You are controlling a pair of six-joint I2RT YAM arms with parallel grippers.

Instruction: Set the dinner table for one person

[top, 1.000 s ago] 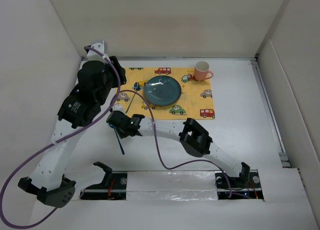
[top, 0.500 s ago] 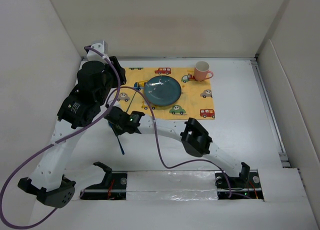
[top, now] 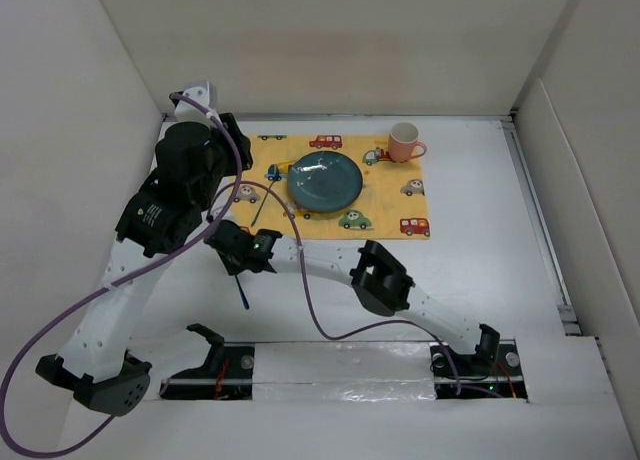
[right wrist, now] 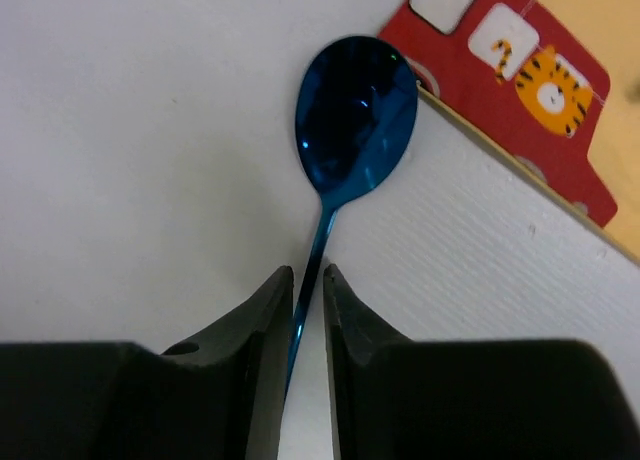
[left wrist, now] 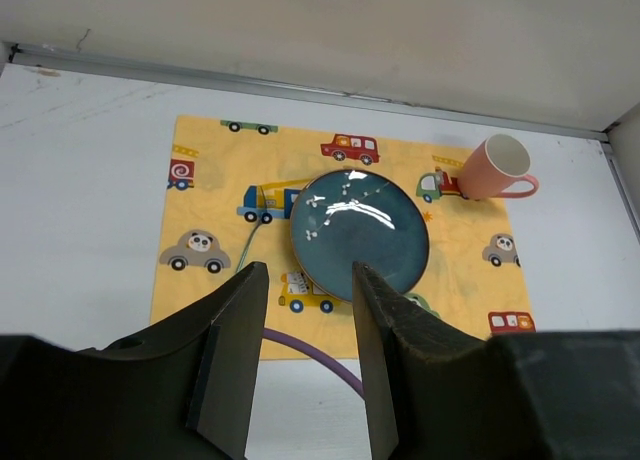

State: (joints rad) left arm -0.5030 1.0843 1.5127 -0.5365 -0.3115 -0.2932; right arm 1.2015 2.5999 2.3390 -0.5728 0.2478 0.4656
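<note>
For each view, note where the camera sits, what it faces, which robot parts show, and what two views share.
Top external: above and behind, looking down on the dinner table; left arm, right arm show.
Left wrist: raised, facing plate and mug; left fingers show.
Right wrist: low, facing the spoon between right fingers.
Shared: plate, in top and left wrist.

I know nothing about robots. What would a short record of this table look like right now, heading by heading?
Surface: white tabletop
Mat: yellow placemat printed with cartoon cars, at the far side
Plate: dark blue plate, on the placemat, nothing on it
Mug: pink mug, on the placemat's far right corner
Spoon: blue spoon, by the placemat's near left corner
Right arm: right gripper closed around the spoon's handle, as far as its camera shows
Left arm: left gripper open, holding nothing
</note>
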